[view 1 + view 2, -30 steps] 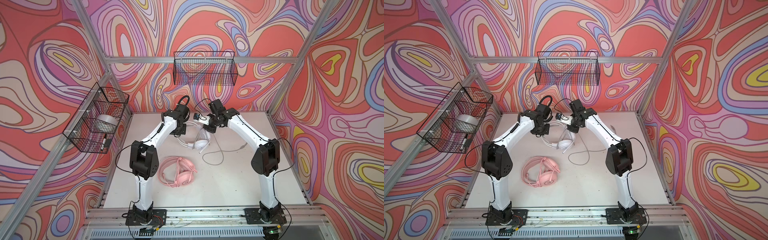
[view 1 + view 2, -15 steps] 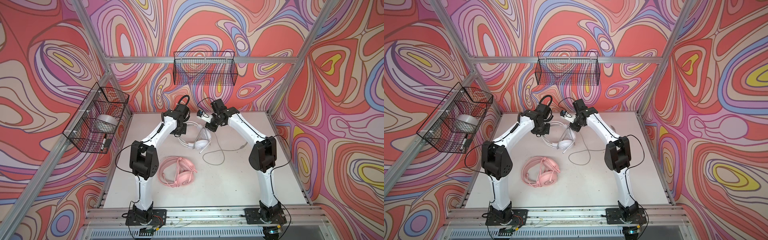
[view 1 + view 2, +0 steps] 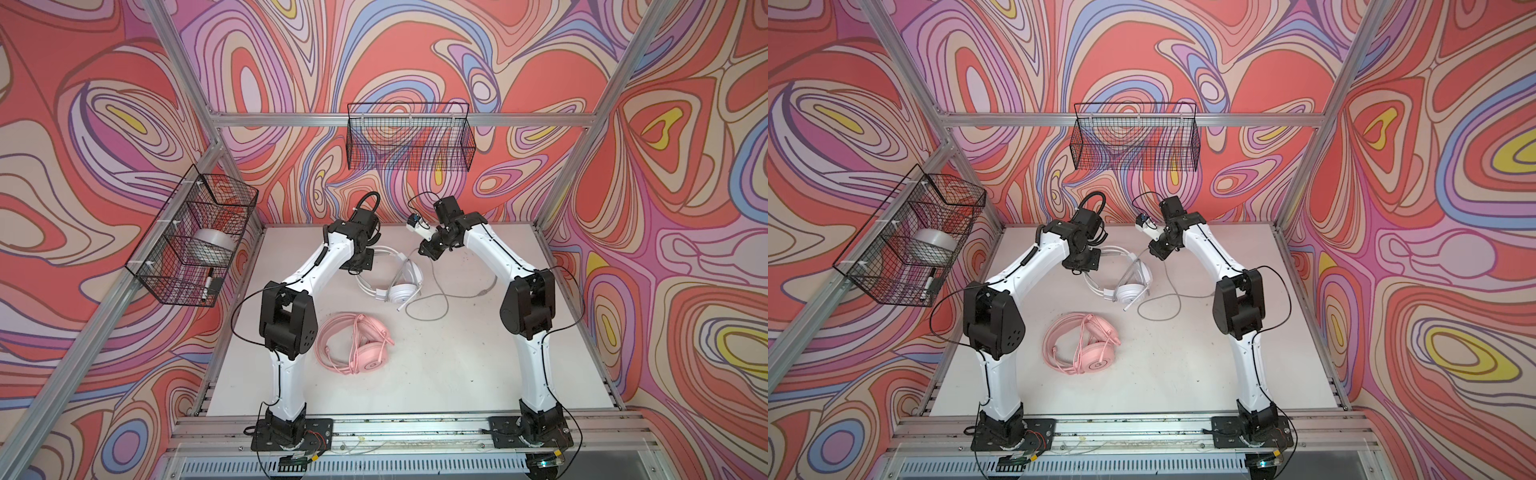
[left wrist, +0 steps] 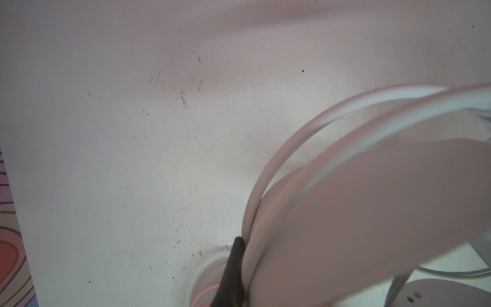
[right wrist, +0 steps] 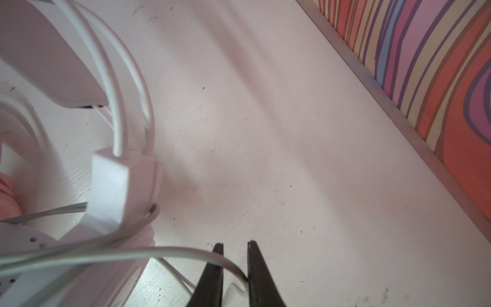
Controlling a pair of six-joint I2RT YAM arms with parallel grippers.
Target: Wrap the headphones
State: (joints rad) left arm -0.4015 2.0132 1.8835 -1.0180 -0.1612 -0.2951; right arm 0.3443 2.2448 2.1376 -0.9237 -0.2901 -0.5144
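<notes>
Pinching the white headphones point(image 3: 402, 293) by the headband with the left jaws, toward the back edge of the surface point(image 3: 457, 365) — straddling their grey cable point(image 5: 159, 251) with the right jaws slightly spread. Nearer the front edge: pink headphones point(image 3: 372, 361), lying flat.

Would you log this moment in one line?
left gripper: shut on white headphones | right gripper: open, white cable between jaws | pink headphones: on table

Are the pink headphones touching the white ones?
Apart. Both top views show a strip of bare table between the pink headphones and the white headphones, so nothing of one reaches the other.
</notes>
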